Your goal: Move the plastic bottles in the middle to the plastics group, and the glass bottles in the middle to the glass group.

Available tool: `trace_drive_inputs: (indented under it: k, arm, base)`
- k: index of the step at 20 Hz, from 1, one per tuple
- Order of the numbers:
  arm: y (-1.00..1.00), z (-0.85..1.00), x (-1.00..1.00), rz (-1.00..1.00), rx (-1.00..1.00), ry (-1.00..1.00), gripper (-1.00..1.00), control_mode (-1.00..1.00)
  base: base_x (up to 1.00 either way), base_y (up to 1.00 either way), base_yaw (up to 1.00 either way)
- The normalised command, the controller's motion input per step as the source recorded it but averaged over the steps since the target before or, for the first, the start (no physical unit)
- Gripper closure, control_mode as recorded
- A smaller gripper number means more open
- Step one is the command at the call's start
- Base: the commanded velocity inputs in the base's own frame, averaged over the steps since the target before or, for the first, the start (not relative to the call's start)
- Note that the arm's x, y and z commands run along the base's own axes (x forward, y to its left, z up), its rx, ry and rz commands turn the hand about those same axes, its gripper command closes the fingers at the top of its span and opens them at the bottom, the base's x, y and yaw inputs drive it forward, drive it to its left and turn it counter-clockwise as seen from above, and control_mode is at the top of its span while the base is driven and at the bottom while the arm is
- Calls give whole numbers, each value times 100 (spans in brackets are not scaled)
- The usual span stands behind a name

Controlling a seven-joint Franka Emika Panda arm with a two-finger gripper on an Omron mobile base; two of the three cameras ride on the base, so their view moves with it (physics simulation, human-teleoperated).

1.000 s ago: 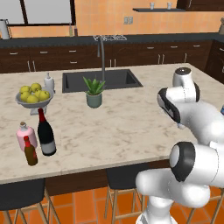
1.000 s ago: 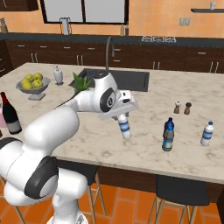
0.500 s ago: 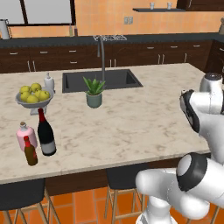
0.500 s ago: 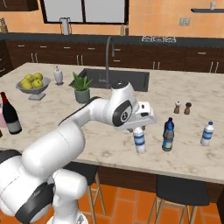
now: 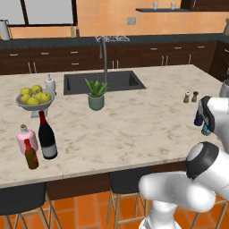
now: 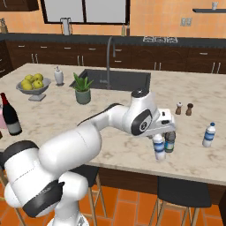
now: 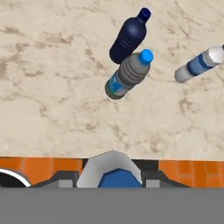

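Right base view has the claw [image 6: 160, 135] clamped from above on a small clear bottle [image 6: 159, 148], near the bench's [image 6: 194, 155] front edge; whether the bottle's base touches the marble cannot be told. Just behind it stands a greyish clear bottle with a teal label, half covered; the dark blue bottle [image 6: 170, 142] is hidden behind the claw here. Hand view sorts that out: a second clear bottle [image 7: 127, 75] with a blue cap stands right against the dark blue one, a blue-capped clear bottle [image 7: 199, 65] sits apart at the frame's edge, and the held bottle shows as a blue cap and whitish shoulder between the finger tips.

From the left base camera the robot's own arm hides most of this cluster.

At the far end, the wine bottle [image 5: 46, 136] stands just beside the pink bottle [image 5: 26, 138] and the small brown bottle [image 5: 31, 154]. The salt and pepper shakers [image 6: 184, 108] stand further back on the pale marble. Dark cabinets line an orange wall, and stools [image 6: 183, 194] stand on orange tiles.
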Motion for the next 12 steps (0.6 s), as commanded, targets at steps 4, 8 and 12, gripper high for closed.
trace_drive_inputs:
  k: [4, 8, 12]
  arm:
    - [-84, -1, 6, -1, 4, 0, 100, -100]
    - [-76, -3, 24, 0, 19, -1, 100, -100]
    - [-61, -6, 45, 0, 17, 0, 100, -100]
  base:
    - [0, 0, 0]
    - [0, 0, 0]
    - [0, 0, 0]
